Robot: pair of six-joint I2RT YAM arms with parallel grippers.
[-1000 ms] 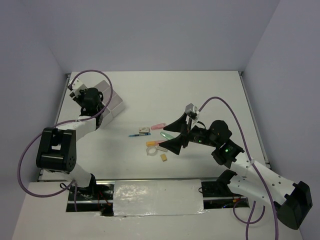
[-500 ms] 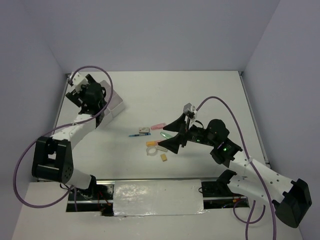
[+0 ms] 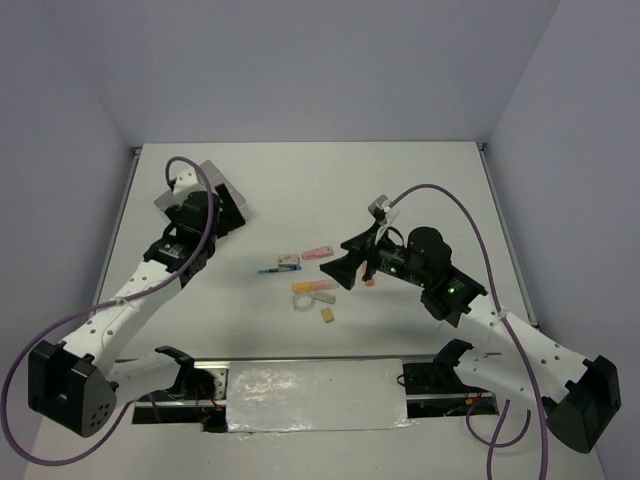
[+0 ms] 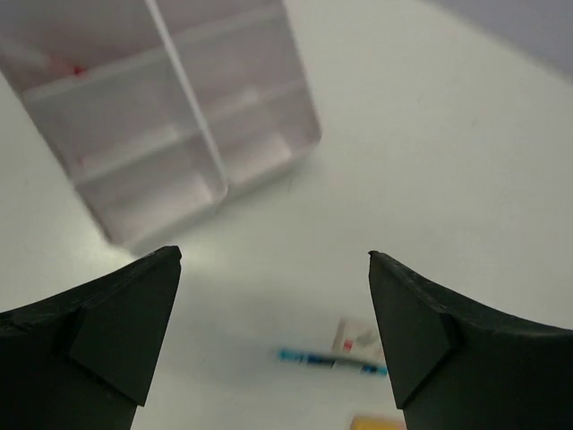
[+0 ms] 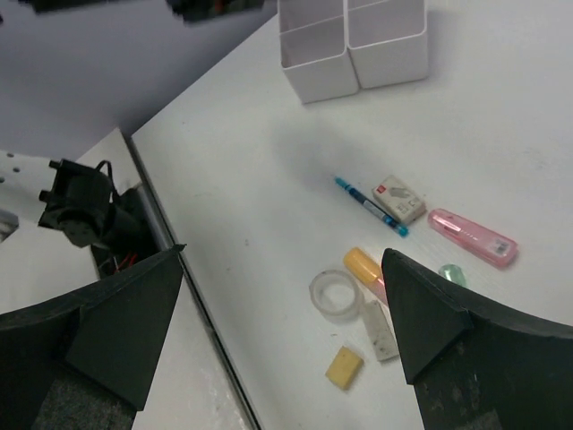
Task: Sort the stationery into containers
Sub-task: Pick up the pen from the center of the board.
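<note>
The right claw point(image 5: 283, 253) hangs with its black fingers spread wide, gripping nothing. The left claw point(image 4: 273, 260) is spread and bare too. Just ahead of the right claw lies the stationery: a thin blue plastic pen point(image 5: 370, 206), a boxy white eraser point(image 5: 399, 199) just beside it, a glossy pink highlighter point(image 5: 472, 237), a clear tape ring point(image 5: 334, 294) and a small tan eraser block point(image 5: 344, 367). All look light and rigid. The round pen may roll, so pinch it mid-barrel. The white square-celled plastic trays point(image 4: 179, 116) stand just ahead of the left claw.
</note>
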